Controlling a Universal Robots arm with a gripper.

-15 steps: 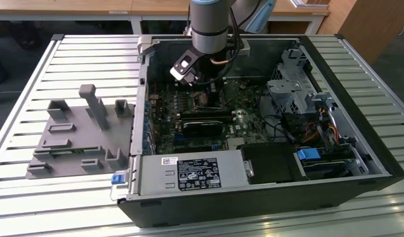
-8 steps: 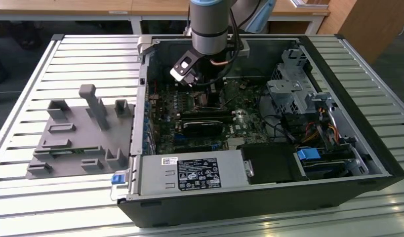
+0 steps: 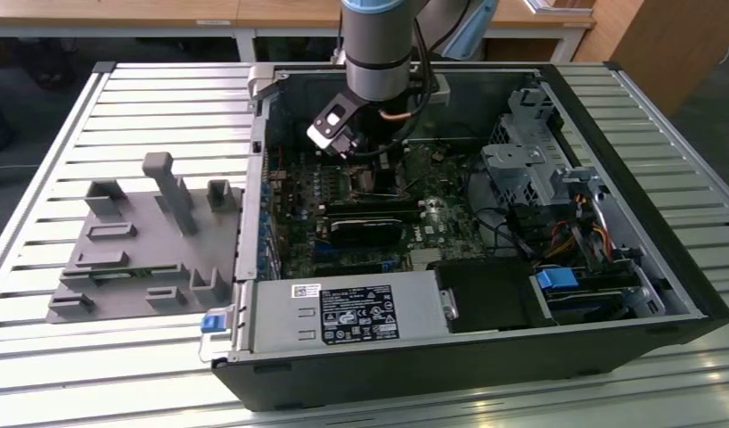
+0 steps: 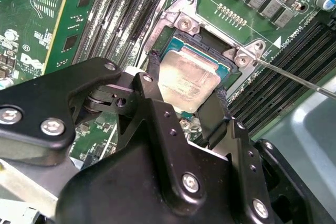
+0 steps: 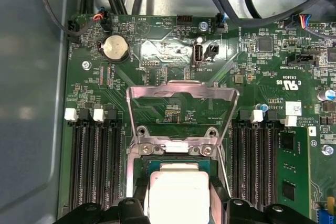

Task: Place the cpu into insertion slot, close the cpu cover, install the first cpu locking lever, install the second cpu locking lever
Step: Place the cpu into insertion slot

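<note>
In both wrist views the cpu (image 4: 189,80) (image 5: 177,192), a pale silvery square chip, lies level in or just over the insertion slot (image 4: 223,59) (image 5: 173,163). My gripper (image 4: 186,86) (image 5: 178,199) is shut on it, one black finger (image 4: 152,69) against one edge and the other finger (image 4: 219,106) against the opposite edge. The cpu cover (image 5: 181,95) stands raised, hinged at the far side of the slot. A thin metal locking lever (image 4: 296,78) juts out beside the socket. In the exterior view my gripper (image 3: 367,165) hangs low over the motherboard inside the case.
Long black memory slots (image 5: 97,166) (image 5: 257,156) flank the socket on both sides. A black card (image 3: 367,223) lies just in front of the arm. The silver power supply (image 3: 340,312) and drive cage (image 3: 525,169) crowd the case. A grey fixture (image 3: 139,241) sits at the exterior view's left.
</note>
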